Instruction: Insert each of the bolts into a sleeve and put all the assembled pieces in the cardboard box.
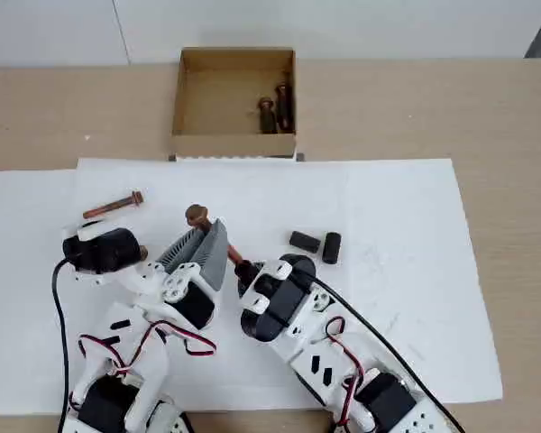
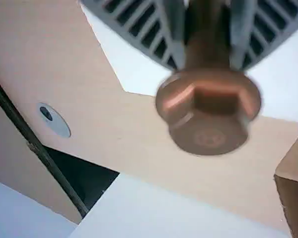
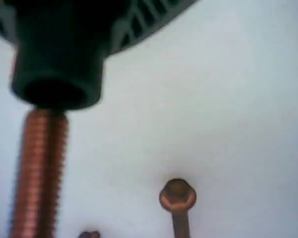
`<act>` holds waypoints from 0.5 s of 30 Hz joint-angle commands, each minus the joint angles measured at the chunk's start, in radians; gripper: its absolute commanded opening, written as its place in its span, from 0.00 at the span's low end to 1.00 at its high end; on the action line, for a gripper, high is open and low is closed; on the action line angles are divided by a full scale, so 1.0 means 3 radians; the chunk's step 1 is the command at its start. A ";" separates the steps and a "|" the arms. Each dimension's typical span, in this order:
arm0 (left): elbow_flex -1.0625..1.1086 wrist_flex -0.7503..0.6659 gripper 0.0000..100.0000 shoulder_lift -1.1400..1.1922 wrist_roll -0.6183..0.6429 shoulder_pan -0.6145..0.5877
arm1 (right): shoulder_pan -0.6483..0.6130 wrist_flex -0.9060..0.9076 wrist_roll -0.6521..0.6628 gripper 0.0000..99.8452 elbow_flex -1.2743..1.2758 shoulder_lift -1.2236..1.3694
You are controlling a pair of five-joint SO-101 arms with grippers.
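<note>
We see our left gripper (image 1: 206,236) holding a bolt (image 2: 208,106) tight. Our right gripper (image 1: 250,273) hugs a sleeve (image 3: 57,69), with the bolt's tip at its hole.

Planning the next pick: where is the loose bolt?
In the high view, the loose bolt lies on the white paper, left of the left gripper.

bare paper (image 1: 379,198) before cardboard box (image 1: 234,144), loose bolt (image 1: 114,205) left, two sleeves (image 1: 305,241) right
</note>
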 commanded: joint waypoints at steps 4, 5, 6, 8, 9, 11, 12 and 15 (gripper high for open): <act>-0.0043 -0.0113 0.00 -0.0036 0.0015 0.0046 | 0.0028 -0.0100 0.0031 0.00 -0.0026 -0.0038; -0.0043 -0.0113 0.00 -0.0036 0.0015 0.0092 | 0.0023 -0.0100 0.0031 0.00 -0.0026 -0.0038; -0.0043 -0.0107 0.00 -0.0036 0.0015 0.0153 | 0.0018 -0.0100 0.0031 0.00 -0.0026 -0.0038; -0.0033 -0.0107 0.00 -0.0036 0.0015 0.0281 | 0.0013 -0.0100 0.0031 0.00 -0.0026 -0.0038; -0.0028 -0.0107 0.00 -0.0036 0.0015 0.0317 | 0.0013 -0.0100 0.0031 0.00 -0.0026 -0.0038; -0.0028 -0.0097 0.00 -0.0031 0.0015 0.0332 | 0.0018 -0.0100 0.0031 0.00 -0.0026 -0.0038; -0.0028 -0.0092 0.00 -0.0031 0.0010 0.0332 | 0.0023 -0.0100 0.0031 0.00 -0.0026 -0.0038; -0.0028 -0.0066 0.00 -0.0020 0.0010 0.0327 | 0.0023 -0.0100 0.0031 0.00 -0.0036 -0.0038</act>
